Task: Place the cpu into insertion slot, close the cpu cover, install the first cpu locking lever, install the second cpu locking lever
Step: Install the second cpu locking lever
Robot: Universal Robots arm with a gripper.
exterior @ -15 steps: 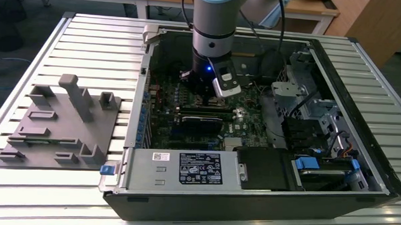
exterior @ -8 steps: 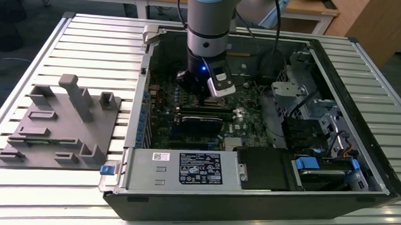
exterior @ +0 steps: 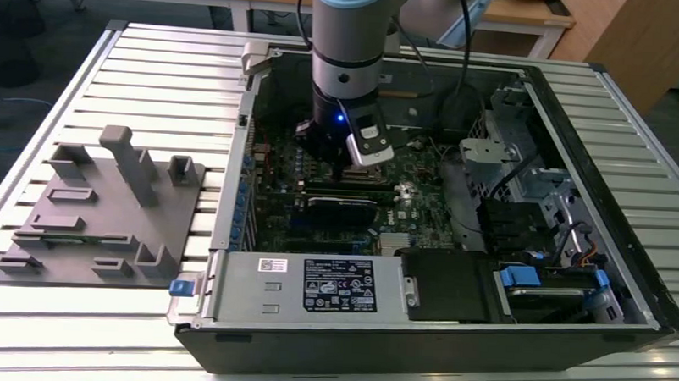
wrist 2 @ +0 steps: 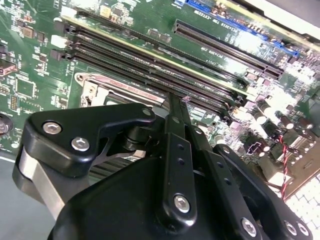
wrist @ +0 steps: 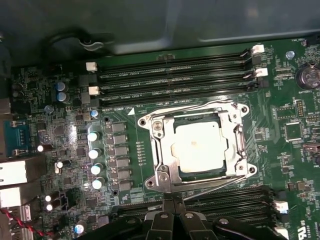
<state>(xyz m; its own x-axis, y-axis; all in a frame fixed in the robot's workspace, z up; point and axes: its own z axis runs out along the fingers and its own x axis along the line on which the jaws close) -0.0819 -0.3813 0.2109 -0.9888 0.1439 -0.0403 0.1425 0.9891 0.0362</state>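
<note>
Inside an open computer case, the gripper (wrist: 172,206), fingers pinched together and empty, hovers beside the insertion slot (wrist: 196,146), where the cpu (wrist: 197,146) sits under the cpu cover (wrist: 160,150); a misaligned push could slip off a locking lever.

My gripper (wrist: 172,207) is glossy black with silver screw heads. The cpu (wrist: 198,146) shows pale silver-grey, framed by the shiny metal cpu cover (wrist: 235,131), on a deep green motherboard (wrist: 280,145) striped with black memory slots (wrist: 175,75).
</note>
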